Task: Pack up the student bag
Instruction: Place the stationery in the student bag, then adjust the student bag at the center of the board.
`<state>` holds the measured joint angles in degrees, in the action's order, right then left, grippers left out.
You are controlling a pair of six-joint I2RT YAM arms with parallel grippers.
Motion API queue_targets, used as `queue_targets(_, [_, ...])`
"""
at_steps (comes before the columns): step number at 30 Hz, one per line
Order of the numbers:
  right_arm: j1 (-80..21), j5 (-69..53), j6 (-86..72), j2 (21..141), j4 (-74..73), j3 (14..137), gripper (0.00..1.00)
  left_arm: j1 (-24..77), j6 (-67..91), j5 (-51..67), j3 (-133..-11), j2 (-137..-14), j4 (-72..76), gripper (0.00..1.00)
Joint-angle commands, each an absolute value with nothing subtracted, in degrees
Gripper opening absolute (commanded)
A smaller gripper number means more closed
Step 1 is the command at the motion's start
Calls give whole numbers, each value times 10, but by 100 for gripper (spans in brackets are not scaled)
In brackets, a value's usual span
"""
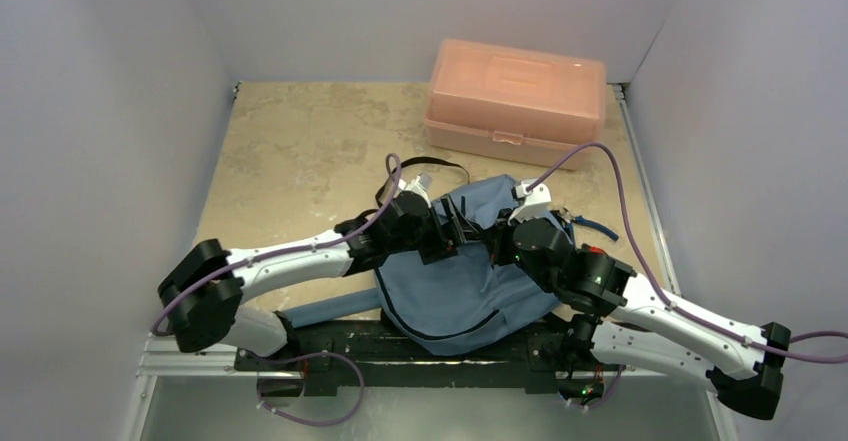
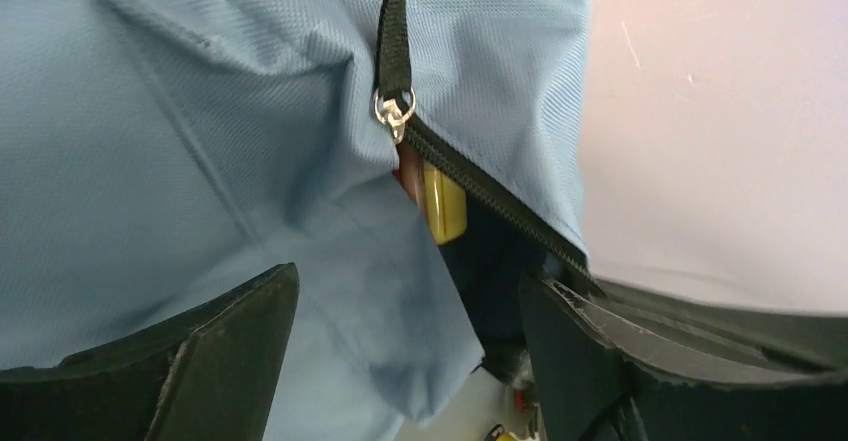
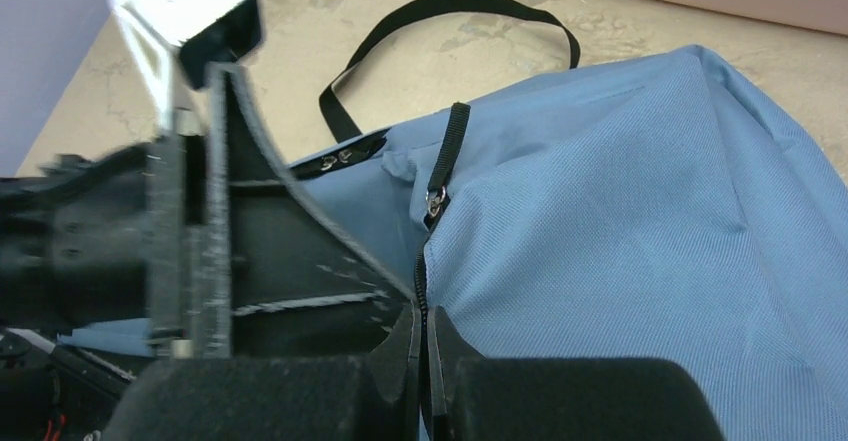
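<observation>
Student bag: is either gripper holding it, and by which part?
The right gripper is shut on the student bag, pinching its dark zipper edge. The left gripper is open and holds nothing.

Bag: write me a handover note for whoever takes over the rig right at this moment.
Left gripper: open, fingers either side of loose fabric at the opening of the bag, gripping nothing.
Right gripper: shut on the bag, at its zipper edge.
Bag: lying on the table, in front of the pink box. The zipper is partly open, with the pull at the top of the gap.
Done: a yellow item sits inside the opening. What else is packed cannot be seen.
Left: the zipper is not yet closed.
</observation>
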<state>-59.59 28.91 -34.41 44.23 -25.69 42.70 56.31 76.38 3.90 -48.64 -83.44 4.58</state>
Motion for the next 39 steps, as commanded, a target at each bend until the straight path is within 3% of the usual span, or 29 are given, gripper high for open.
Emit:
queue_targets(1, [-602, 258, -370, 439, -219, 423, 1, 556, 689, 31, -507, -746, -83, 80])
queue_targets(4, [-603, 241, -376, 440, -229, 411, 2, 544, 654, 19, -491, -697, -131, 77])
queue_targets(10, [-603, 86, -360, 474, -174, 364, 29, 457, 616, 86, -489, -685, -163, 61])
queue_targets(12, [-601, 46, -360, 480, -155, 359, 31, 454, 586, 95, -516, -704, -166, 56])
queue_targets(16, [-597, 77, -360, 491, -174, 410, 31, 448, 555, 140, -564, -758, -168, 44])
queue_targets(17, [-590, 91, -351, 496, -179, 426, 54, 445, 551, 149, -570, -769, -163, 40])
queue_targets(18, [-577, 98, -350, 503, -182, 441, 56, 444, 548, 152, -576, -777, -160, 38])
queue_targets(26, [-390, -19, -347, 604, -180, 523, 56, 431, 578, 173, -570, -796, -143, 45])
queue_targets(39, [-351, 16, -347, 723, -161, 561, 56, 415, 634, 226, -508, -789, -46, 51])
